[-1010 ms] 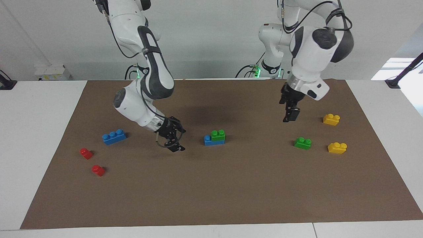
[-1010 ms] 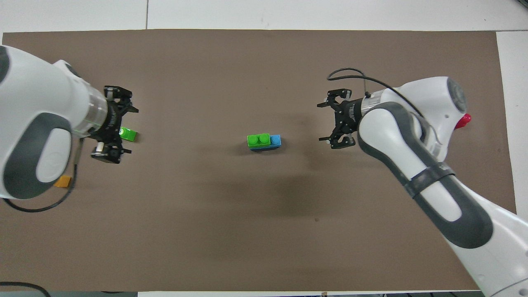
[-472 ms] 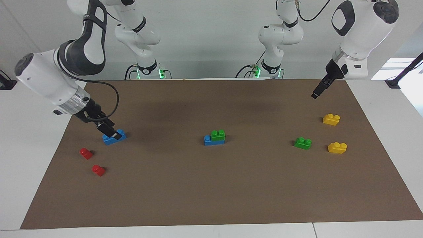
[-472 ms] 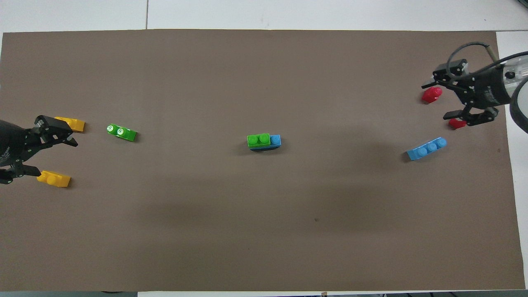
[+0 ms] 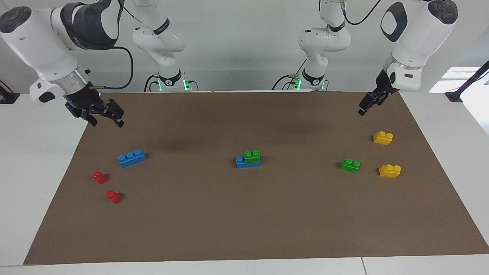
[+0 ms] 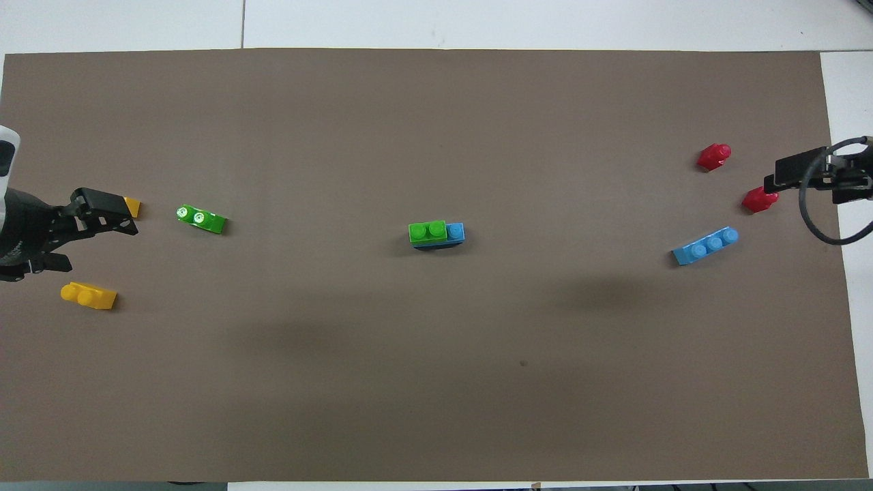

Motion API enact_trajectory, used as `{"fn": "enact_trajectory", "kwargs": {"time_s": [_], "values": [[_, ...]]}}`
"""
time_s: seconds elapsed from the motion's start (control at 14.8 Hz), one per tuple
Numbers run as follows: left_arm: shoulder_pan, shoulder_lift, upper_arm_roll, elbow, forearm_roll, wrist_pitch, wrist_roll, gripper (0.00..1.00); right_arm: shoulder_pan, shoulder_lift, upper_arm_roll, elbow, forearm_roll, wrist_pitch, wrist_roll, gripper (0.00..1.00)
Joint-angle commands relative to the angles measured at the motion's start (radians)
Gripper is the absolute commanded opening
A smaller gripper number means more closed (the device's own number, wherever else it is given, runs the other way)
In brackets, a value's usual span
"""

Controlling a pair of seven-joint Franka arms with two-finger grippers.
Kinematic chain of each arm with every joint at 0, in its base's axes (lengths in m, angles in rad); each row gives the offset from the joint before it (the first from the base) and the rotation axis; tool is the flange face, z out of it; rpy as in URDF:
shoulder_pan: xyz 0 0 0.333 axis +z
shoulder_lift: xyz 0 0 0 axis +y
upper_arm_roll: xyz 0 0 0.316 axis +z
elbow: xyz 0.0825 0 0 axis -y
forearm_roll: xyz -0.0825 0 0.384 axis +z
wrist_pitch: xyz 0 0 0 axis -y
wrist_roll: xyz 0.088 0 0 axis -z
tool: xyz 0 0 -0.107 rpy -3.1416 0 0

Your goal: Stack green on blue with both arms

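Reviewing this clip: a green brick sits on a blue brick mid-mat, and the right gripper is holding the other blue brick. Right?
Not quite. The facing view shows the right gripper raised and empty; the other blue brick lies on the mat. The green brick does sit on a blue brick mid-mat.

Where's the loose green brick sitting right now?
The loose green brick lies alone on the brown mat toward the left arm's end, beside the two yellow bricks; the centre stack lies toward the right arm's end from it.
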Motion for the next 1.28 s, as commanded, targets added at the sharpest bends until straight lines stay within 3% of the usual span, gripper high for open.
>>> {"fn": "enact_trajectory", "kwargs": {"time_s": [0.0,0.13,1.21], "values": [[0.043,0.047,-0.045,0.074,0.01,-0.061,0.218,1.0,0.002,-0.01,0.013,0.019,-0.049,-0.054,-0.04,1.0],[0.045,0.137,-0.057,0.196,0.013,-0.138,0.22,1.0,0.002,-0.007,0.026,0.042,-0.049,-0.095,-0.041,1.0],[0.04,0.118,-0.103,0.201,0.056,-0.132,0.295,1.0,0.023,-0.021,0.051,0.039,-0.119,-0.097,0.017,1.0]]}}
